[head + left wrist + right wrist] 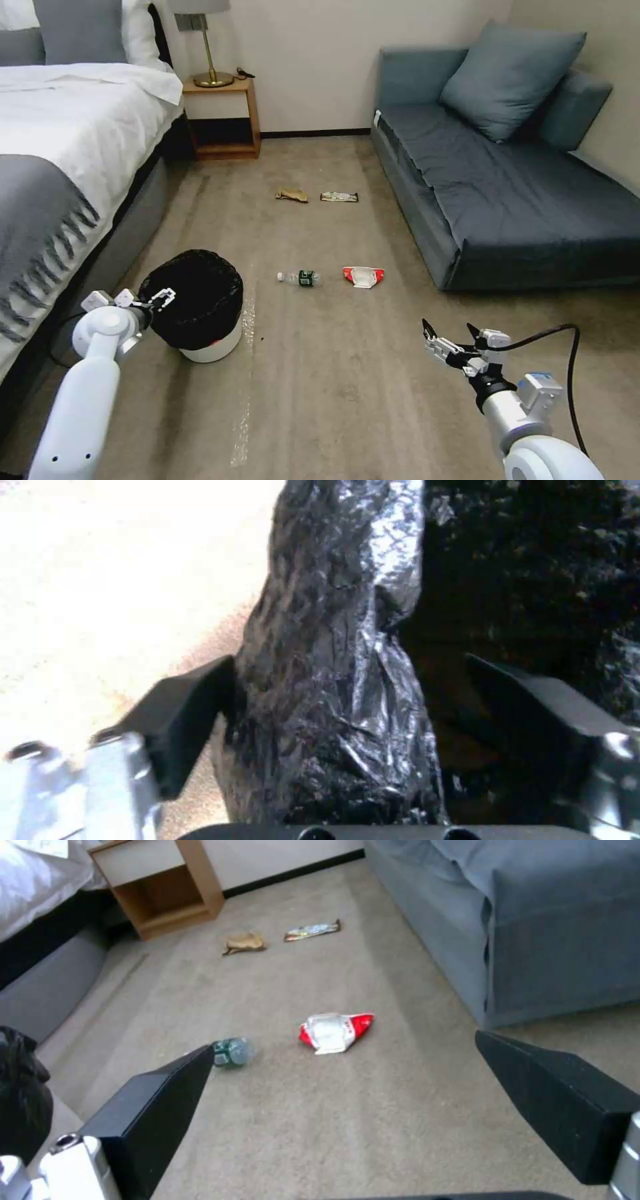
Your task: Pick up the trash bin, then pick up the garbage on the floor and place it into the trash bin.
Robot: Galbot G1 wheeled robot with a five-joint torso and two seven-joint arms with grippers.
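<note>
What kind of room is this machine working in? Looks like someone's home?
Most likely a bedroom, perhaps a hotel room. A made bed with white linen stands on one side, a wooden nightstand with a brass lamp by the wall, and a blue-grey sofa opposite, all on beige carpet.

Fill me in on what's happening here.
The robot is starting a floor cleanup. Its left hand is at the bin, open, with the bag-covered rim between its fingers. The bin stands on the carpet by the bed. The right hand hovers open over bare carpet. All four bits of litter lie on the floor: bottle, red packet, tan wrapper, bar wrapper.
</note>
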